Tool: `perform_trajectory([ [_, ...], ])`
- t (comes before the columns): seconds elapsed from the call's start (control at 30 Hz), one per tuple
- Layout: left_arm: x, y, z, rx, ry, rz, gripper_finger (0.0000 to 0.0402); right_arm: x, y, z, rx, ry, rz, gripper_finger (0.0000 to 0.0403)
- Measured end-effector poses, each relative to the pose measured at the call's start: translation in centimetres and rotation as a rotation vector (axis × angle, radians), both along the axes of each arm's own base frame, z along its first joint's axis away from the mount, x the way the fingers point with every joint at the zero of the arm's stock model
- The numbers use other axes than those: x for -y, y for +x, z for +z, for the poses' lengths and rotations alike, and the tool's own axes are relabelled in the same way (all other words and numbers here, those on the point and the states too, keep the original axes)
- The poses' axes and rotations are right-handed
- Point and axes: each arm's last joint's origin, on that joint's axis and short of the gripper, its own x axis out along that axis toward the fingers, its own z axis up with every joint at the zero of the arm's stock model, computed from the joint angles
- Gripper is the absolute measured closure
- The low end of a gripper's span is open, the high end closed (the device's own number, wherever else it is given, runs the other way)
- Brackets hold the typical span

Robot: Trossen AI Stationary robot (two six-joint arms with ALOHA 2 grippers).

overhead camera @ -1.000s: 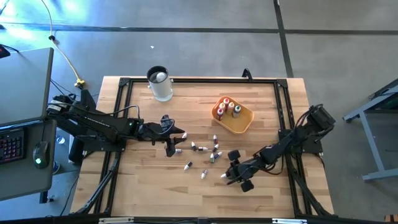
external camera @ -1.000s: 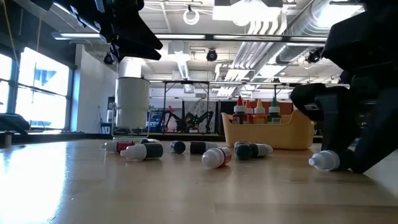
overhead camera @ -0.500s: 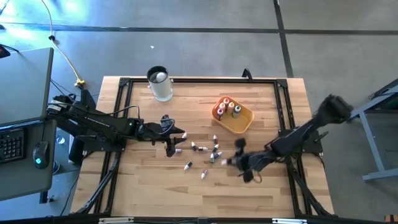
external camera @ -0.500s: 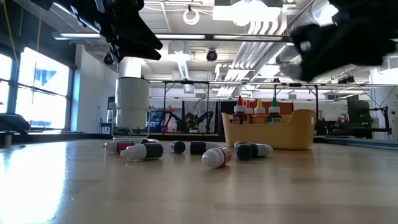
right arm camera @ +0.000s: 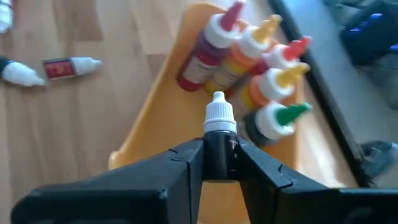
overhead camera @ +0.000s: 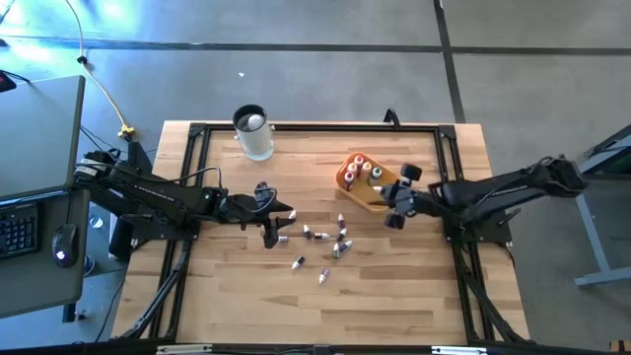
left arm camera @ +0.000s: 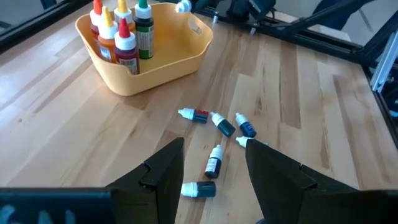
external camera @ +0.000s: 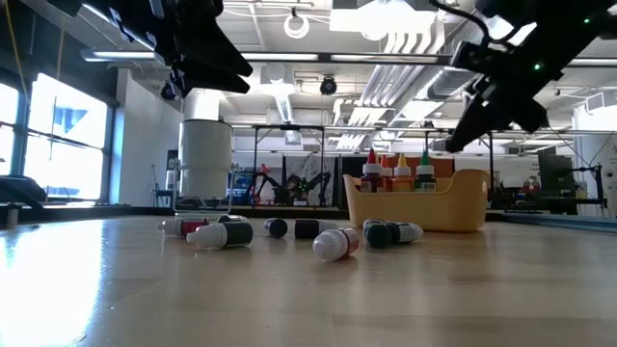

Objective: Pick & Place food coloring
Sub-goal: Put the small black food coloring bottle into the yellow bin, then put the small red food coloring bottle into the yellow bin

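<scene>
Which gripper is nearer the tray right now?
Right. The right gripper holds a bottle at the tray's edge; the left gripper hangs well off, over the loose bottles.

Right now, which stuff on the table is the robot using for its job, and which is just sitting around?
For the job:
- bottle with a white cap, gripped in the right tool
- loose bottles lying on the table
- bottles standing in the yellow tray

Just sitting around:
- tall white cup near the table's far edge
- left tool, open and holding nothing
</scene>
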Motion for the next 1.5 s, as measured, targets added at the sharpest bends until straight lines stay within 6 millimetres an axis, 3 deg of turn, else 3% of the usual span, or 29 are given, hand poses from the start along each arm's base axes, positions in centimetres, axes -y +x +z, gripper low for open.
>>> perform_trajectory([
  [0.27,0.0,0.0,0.0,0.019,-0.108,0.049,0.0231,1.5,0.7,-1.8,-0.074,0.046,0.001,0.0291],
  [0.5,0.3,1.2,-1.2,0.023,-0.206,0.098,0.0231,1.2,1.5,-2.1,-0.042,0.038,0.033,0.0245],
  [0.7,0.8,3.7,-2.5,0.111,-0.197,0.075,0.0231,-1.0,3.1,0.5,0.111,0.091,0.173,0.0237],
  [0.9,1.1,4.7,-2.8,0.173,-0.24,0.033,0.0231,-4.0,3.7,2.7,0.175,0.14,0.335,0.0251],
  [1.13,1.2,5.1,-3.6,0.157,-0.252,0.057,0.0231,-7.7,2.9,2.9,0.198,0.187,0.486,0.0264],
  [1.3,1.2,5.8,-5.3,0.114,-0.152,0.067,0.0231,-9.7,2.2,3.1,0.216,0.14,0.555,0.0265],
  [1.5,2.4,8.7,-6.1,0.132,0.028,-0.189,0.0231,-10.5,0.9,4.3,0.269,0.012,0.554,0.0265],
])
